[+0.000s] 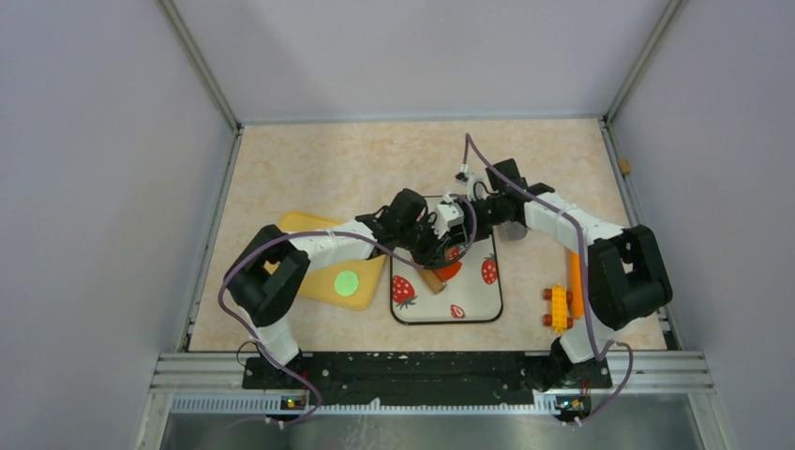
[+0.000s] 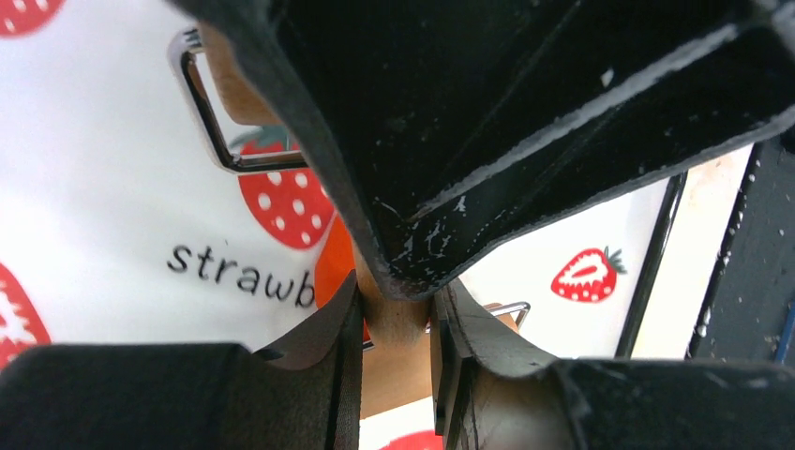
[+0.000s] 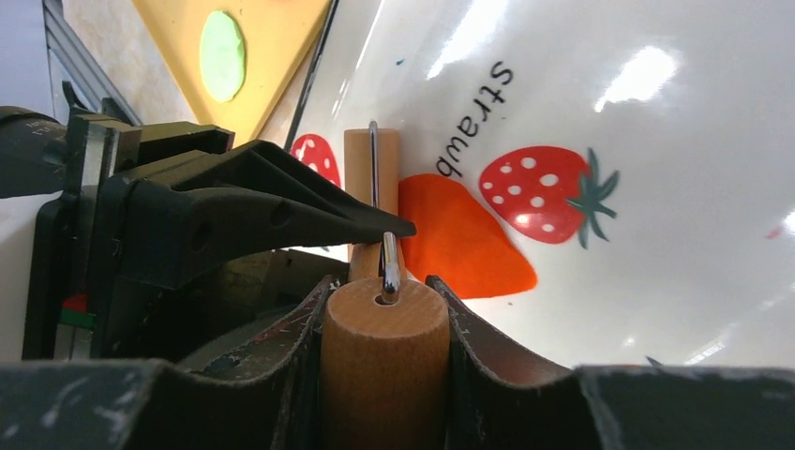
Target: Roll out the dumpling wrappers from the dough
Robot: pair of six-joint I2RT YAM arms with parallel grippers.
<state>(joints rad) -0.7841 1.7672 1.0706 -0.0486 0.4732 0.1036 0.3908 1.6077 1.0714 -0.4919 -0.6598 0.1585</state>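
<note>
Jaws of left gripper (image 2: pixel 395 317), right gripper (image 3: pixel 384 305) around roller (image 3: pixel 384 375), seemingly against dough (image 3: pixel 459 239)

Black letters "strawb" on white mat (image 2: pixel 94 141), next to printed strawberry (image 2: pixel 281 202); word end hidden. Right wrist view: same letters, turned sideways.

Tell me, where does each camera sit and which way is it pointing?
Top: fixed above and behind the arms, looking down on the table; both arms show, left hand and right hand meeting over the strawberry mat.
Left wrist: on the left arm, looking down past its fingers, clamped on the wooden roller.
Right wrist: on the right arm, looking across the mat toward the green disc; its fingers grip the roller.
Shared: both wrist views show the orange dough.
</note>
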